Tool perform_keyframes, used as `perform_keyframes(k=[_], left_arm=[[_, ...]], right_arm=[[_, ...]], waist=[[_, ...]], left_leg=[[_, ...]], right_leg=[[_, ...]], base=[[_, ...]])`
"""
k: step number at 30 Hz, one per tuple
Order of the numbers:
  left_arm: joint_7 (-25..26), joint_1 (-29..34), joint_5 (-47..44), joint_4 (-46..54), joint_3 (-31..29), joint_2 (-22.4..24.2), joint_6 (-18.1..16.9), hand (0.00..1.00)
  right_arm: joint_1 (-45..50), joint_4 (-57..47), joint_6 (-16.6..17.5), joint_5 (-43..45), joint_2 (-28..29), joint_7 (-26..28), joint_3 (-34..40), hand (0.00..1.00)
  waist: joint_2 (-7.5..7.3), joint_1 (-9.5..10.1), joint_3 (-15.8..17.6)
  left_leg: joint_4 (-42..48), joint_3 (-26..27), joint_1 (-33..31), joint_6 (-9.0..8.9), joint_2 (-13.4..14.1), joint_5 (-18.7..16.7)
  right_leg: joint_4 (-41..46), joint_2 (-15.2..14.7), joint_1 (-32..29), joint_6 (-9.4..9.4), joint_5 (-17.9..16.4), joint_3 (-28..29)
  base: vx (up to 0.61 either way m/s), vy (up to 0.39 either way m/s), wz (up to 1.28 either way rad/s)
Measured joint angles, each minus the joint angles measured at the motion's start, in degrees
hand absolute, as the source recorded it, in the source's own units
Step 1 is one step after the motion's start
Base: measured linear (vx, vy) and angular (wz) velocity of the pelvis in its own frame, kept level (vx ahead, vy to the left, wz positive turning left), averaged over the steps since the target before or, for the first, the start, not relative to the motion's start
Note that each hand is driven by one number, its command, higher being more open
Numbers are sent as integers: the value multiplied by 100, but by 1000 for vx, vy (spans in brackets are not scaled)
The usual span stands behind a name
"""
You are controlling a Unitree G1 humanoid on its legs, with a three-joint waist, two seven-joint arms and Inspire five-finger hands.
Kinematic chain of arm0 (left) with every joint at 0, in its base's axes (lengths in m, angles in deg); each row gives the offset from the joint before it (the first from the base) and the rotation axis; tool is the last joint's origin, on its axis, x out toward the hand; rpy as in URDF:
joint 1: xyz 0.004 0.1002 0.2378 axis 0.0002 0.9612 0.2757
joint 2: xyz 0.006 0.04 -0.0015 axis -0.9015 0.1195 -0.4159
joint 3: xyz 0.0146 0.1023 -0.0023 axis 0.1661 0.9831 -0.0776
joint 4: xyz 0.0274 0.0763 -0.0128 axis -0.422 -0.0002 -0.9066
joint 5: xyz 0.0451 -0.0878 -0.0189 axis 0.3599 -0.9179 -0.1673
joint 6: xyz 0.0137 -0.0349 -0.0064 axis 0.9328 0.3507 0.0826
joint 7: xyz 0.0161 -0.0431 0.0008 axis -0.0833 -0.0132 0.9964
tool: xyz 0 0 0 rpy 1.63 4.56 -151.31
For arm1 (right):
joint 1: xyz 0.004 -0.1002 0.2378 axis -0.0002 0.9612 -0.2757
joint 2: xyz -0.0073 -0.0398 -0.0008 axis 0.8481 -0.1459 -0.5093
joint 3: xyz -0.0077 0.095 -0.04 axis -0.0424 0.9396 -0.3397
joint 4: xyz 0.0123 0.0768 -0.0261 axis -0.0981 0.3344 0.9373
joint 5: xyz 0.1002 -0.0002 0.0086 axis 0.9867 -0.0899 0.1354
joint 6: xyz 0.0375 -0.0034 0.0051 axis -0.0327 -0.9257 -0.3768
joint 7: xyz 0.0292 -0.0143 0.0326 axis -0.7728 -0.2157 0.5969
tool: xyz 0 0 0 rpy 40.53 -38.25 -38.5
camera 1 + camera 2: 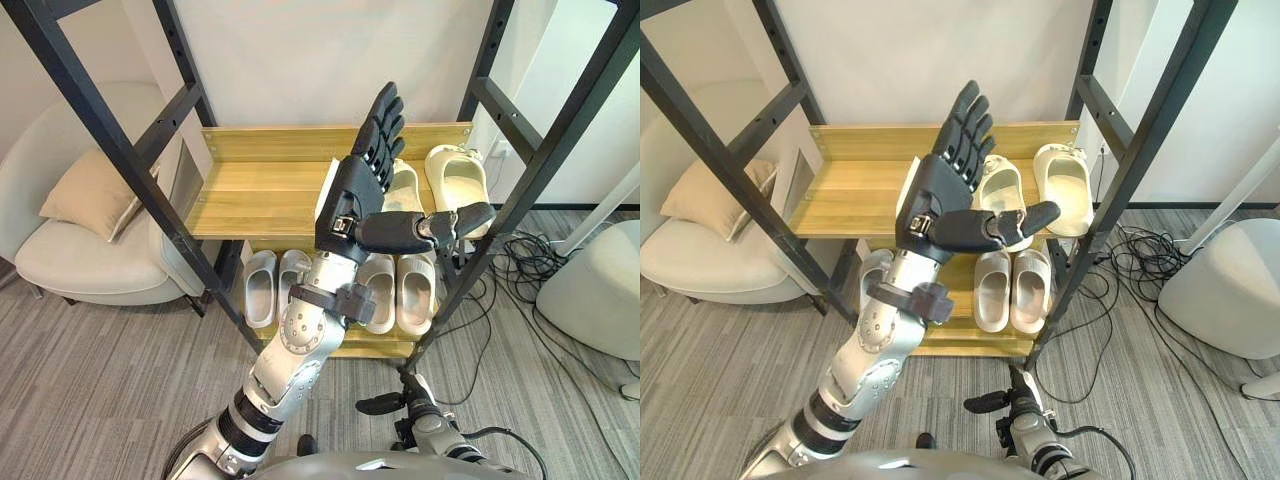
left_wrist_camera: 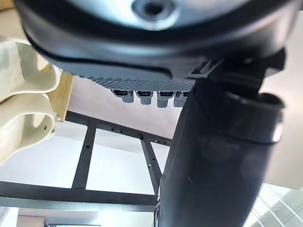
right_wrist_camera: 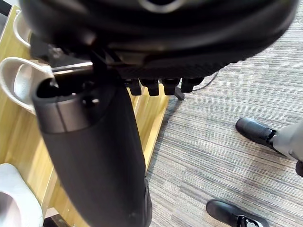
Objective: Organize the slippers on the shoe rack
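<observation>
A wooden shoe rack point(image 1: 260, 190) stands inside a black metal frame. On the right end of its upper shelf lies a pair of cream slippers point(image 1: 457, 175), also seen past the hand as cream slippers point(image 2: 19, 94). The lower shelf holds a grey pair point(image 1: 262, 285) on the left and a white pair point(image 1: 415, 290) on the right. My left hand point(image 1: 350, 195) is raised in front of the upper shelf, fingers straight and thumb out towards the cream pair, holding nothing. My right hand point(image 1: 383, 403) hangs low near the floor, fingers relaxed and empty, beside a grey slipper point(image 3: 19, 80).
Slanted black frame bars point(image 1: 110, 140) cross in front of the rack on both sides. A pale armchair point(image 1: 70, 260) with a beige cushion point(image 1: 95, 190) stands at the left. Cables point(image 1: 520, 260) lie on the floor at the right, beside a white rounded seat point(image 1: 600, 290).
</observation>
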Motion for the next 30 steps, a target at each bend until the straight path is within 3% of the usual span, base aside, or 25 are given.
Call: perform_keyframes(k=[9, 12, 23, 30], left_arm=[[-7, 243, 243, -916, -9, -7, 167, 100], [24, 495, 562, -1419, -264, -64, 256, 100], [-3, 390, 559, -1481, -249, -63, 190, 100], [45, 41, 556, -1662, -257, -80, 202, 100]], right_arm=[[31, -11, -1, -1, 18, -41, 0, 100], [31, -74, -9, -6, 36, -72, 5, 100], [30, -90, -9, -8, 107, -77, 15, 100], [31, -163, -9, -10, 107, -77, 20, 100]], waist=[[-41, 72, 18], [-135, 75, 75], [-115, 62, 85], [-37, -50, 137]], left_leg=[[-2, -83, 57, 3, -8, 11], [-28, -62, 60, -55, 3, -33], [-25, 28, 54, -111, 46, -94], [-25, 94, 56, -115, 51, -116]], right_leg=[[-2, 7, 93, -6, -35, -111], [-21, 15, 73, -1, -86, -95], [-23, 56, 13, -33, -106, 2], [-24, 61, -16, -34, -105, 51]], base=[[-12, 0, 4], [-45, -5, -2], [-6, -1, -4], [-15, 1, -5]])
